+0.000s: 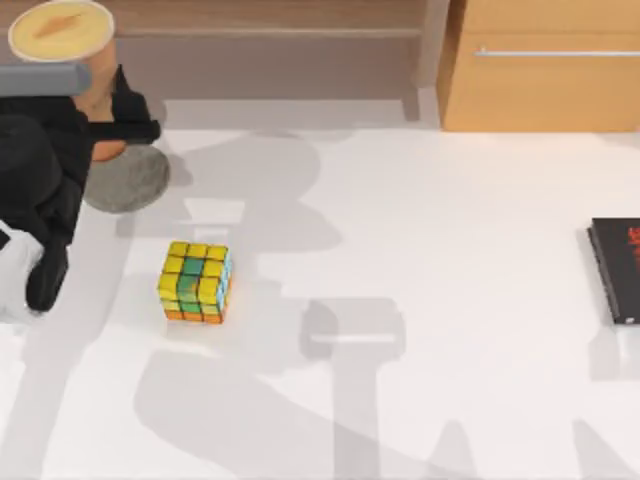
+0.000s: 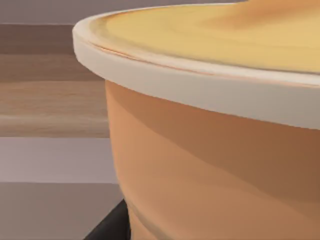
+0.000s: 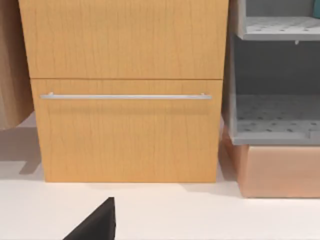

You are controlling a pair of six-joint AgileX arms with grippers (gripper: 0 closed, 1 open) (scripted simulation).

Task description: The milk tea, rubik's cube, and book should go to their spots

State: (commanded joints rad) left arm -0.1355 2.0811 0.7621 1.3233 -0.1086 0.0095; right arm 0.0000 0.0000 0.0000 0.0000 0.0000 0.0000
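Carrying now: the left gripper [image 1: 105,125] is clenched on the milk tea [image 1: 62,32], lifted at the far-left corner of the table [image 1: 420,300].
Landmark: the grey round coaster [image 1: 125,178], just below and beside the cup in the top view.
Milk tea from coaster: up and slightly left of it, its base close over the coaster's far edge; upright, long axis vertical, lid [image 2: 200,55] level in the left wrist view.
Key relation: judged, the cup needs only a short shift toward the coaster's centre and then straight down.
Rubik's cube [image 1: 195,282] from coaster: nearer the camera and a little right, apart from it, resting flat.
Nearer arm: the left, for both cup and cube.
Black book [image 1: 615,270] from coaster: well apart, at the table's right edge.
Wooden drawer cabinet [image 3: 125,90] from coaster: far right, at the back.
Right gripper: cannot tell its state.
Risk: judged, tilting the cup on release.
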